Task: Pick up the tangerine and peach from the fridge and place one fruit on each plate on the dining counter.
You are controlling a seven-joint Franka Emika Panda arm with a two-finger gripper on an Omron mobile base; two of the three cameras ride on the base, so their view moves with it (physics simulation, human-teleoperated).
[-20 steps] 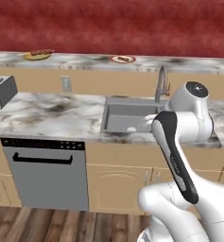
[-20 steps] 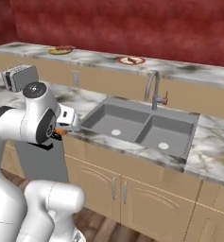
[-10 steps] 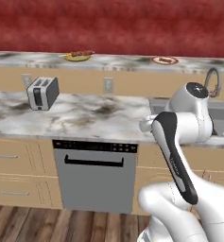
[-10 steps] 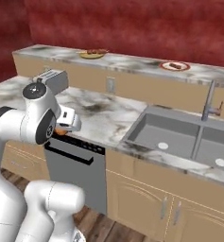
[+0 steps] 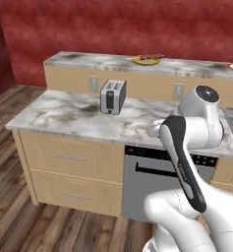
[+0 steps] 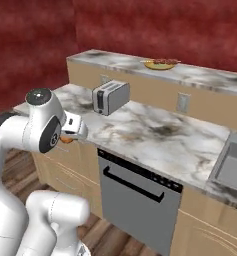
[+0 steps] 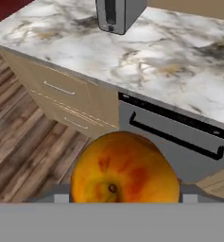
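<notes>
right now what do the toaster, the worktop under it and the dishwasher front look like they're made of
The toaster looks like brushed grey metal, with dark slots on top. The worktop looks like polished stone: white with grey and brownish veins, probably marble. The dishwasher front looks like matte grey metal with a black bar handle, though painted plastic can't be ruled out. All of it is rendered, so these are looks only.

The light is even and soft throughout, moderately bright, with no single source to pick out and only faint shading under the worktop overhang and beside the toaster. The rendered surfaces look slightly soft and low in detail, the red wall mottled but free of glare. In the hand view the peach looms close and a little blurred, showing a mild sheen.
</notes>
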